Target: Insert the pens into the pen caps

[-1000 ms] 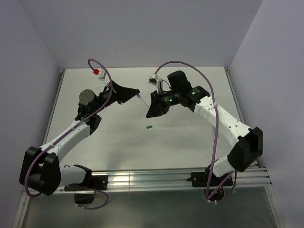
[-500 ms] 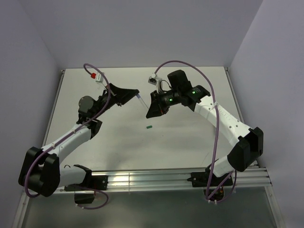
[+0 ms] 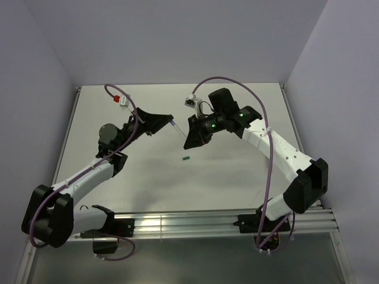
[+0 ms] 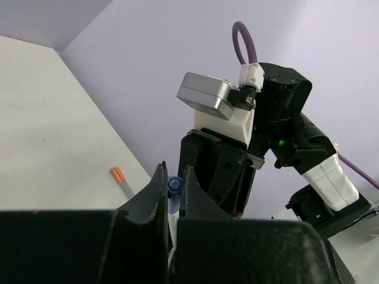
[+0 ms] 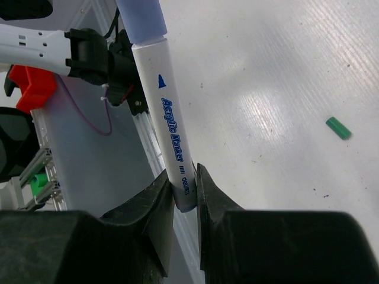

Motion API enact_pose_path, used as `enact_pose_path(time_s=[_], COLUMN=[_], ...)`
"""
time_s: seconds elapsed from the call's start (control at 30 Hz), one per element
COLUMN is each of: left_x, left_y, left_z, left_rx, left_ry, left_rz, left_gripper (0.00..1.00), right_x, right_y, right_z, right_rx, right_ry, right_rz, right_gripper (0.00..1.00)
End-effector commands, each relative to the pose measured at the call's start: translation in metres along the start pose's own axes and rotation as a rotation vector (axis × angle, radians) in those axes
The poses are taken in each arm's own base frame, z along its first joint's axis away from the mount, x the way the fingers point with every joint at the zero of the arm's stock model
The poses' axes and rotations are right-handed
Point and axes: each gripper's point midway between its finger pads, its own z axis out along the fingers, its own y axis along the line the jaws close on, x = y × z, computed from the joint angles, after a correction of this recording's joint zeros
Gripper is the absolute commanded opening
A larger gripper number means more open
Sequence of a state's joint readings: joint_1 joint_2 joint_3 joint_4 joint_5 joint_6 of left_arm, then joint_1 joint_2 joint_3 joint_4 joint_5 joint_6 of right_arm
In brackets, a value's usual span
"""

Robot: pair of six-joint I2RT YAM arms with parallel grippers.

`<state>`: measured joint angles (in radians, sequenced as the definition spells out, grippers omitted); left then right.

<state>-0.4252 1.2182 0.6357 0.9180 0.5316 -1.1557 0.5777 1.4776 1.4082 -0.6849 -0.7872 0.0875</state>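
A white "Acrylic Marker" pen (image 5: 169, 130) spans the gap between my two grippers, which face each other above the table's middle (image 3: 175, 127). My right gripper (image 5: 185, 177) is shut on the pen's tail end and also shows in the top view (image 3: 186, 141). A blue cap (image 5: 142, 21) sits on the pen's far end. My left gripper (image 4: 172, 171), seen from above too (image 3: 170, 121), is shut on that blue cap (image 4: 173, 185). The dark green cap (image 3: 186, 158) lies loose on the table below the grippers (image 5: 339, 128). A translucent pen with an orange end (image 4: 122, 180) lies near the right wall.
The white table (image 3: 237, 171) is enclosed by lilac walls on three sides. Purple cables (image 3: 269, 142) loop over both arms. A metal rail (image 3: 195, 222) runs along the near edge by the arm bases.
My left arm has shifted slightly and its cable loop has swung left. The right arm and green cap have not moved.
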Motion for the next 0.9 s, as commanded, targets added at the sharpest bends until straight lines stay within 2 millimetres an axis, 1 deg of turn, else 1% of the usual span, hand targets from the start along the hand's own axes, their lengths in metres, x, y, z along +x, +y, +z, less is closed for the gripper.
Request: enact_pose_path(time_s=[0.0,0.23,0.33,0.43,0.87], left_x=[0.117,0.118,0.120,0.121,0.134], left_y=[-0.024,-0.026,-0.026,-0.027,-0.027], left_z=[-0.042,-0.039,-0.039,-0.038,-0.043], left_rx=[0.109,0.119,0.120,0.122,0.118], left_ry=[0.507,0.508,0.506,0.504,0.540], left_rz=[-0.162,-0.167,-0.175,-0.181,-0.192], left_gripper=[0.00,0.00,0.00,0.00,0.00], right_x=[-0.141,-0.141,-0.137,-0.137,-0.150], right_y=[0.020,0.027,0.027,0.026,0.026], right_z=[-0.042,-0.039,-0.032,-0.030,-0.035], right_rx=[0.070,0.026,0.012,0.012,0.034], right_ry=[-0.456,-0.448,-0.436,-0.441,-0.469], right_rz=[-0.331,-0.318,-0.304,-0.298,-0.323], right_gripper=[0.00,0.00,0.00,0.00,0.00])
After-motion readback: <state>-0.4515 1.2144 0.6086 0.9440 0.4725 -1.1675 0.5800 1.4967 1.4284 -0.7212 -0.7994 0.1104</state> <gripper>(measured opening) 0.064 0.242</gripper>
